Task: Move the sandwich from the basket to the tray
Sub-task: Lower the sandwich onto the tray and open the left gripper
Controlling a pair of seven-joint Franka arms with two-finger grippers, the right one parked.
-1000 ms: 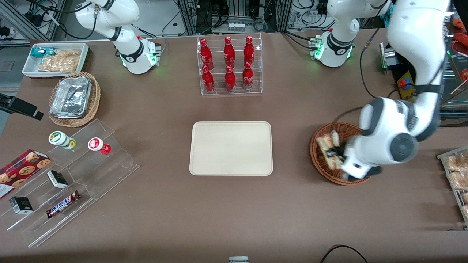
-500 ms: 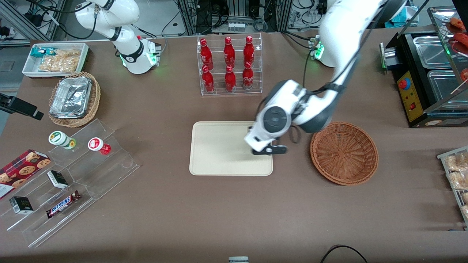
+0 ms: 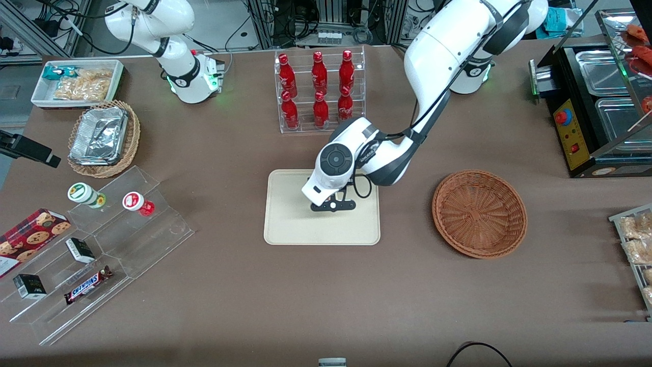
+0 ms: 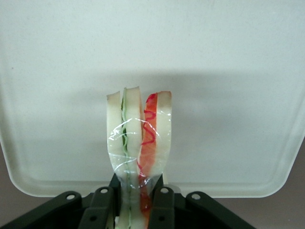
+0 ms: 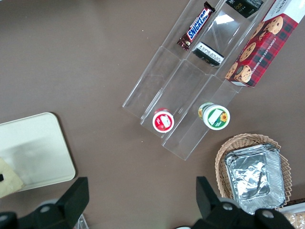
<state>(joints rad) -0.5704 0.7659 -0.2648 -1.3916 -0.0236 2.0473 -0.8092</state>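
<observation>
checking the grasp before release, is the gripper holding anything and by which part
Yes. The gripper, above the tray, is shut on the sandwich, pinching one end of the wrapped wedge across its layers.

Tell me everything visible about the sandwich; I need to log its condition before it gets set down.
The sandwich is a clear-wrapped wedge of white bread slices standing on edge, with a thin green filling line in one layer and red-orange filling in the other. The wrap looks intact, with glossy creases. The end effector is shut on one end of it, a finger pressing each side. It hangs over the cream tray; whether it touches the tray cannot be told.
</observation>
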